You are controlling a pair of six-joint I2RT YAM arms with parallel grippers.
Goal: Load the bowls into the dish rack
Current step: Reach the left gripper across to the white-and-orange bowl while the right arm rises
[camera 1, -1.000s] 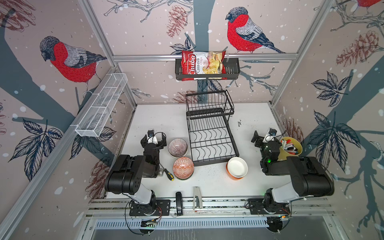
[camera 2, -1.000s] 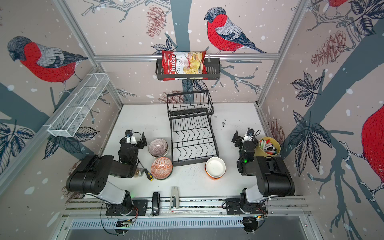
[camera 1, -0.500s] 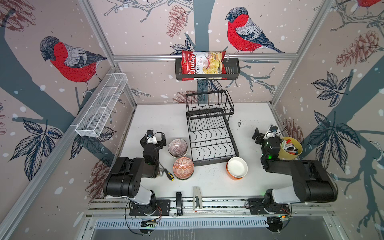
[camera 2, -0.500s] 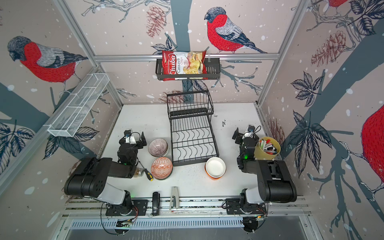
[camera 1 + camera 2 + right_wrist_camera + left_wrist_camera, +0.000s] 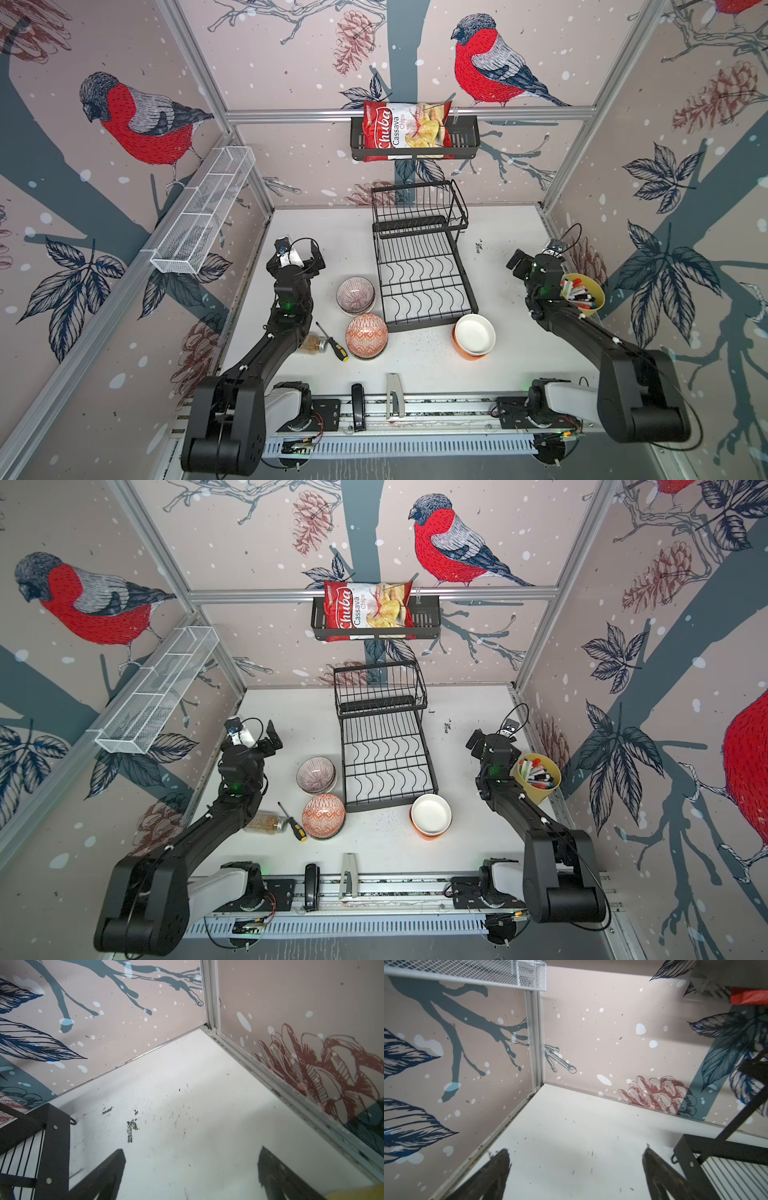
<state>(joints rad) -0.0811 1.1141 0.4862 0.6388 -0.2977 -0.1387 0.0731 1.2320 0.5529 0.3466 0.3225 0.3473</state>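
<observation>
A white bowl (image 5: 474, 333) sat nested in an orange bowl (image 5: 469, 354) at the dish rack's (image 5: 415, 227) near corner; markers (image 5: 577, 291) filled the yellow cup (image 5: 595, 308). The left end effector (image 5: 574, 1152) and right end effector (image 5: 192, 1152) gaped wide above open bench (image 5: 324, 224).

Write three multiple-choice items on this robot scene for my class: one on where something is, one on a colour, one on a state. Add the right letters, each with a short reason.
1. Where is the striped bowl?
A) beside the dish rack, on the left arm's side
B) inside the dish rack
C) beside the dish rack, on the right arm's side

2. What colour is the cup that holds the markers?
A) blue
B) yellow
C) black

3. How do the left gripper and the right gripper stand?
A) both shut on a bowl
B) left open, right shut
C) both open, holding nothing

Answers:
1 A: both top views show it next to the rack, on the side nearest the left arm.
2 B: its wall is plainly yellow in both top views.
3 C: each wrist view shows the jaws wide apart with nothing between them.
</observation>
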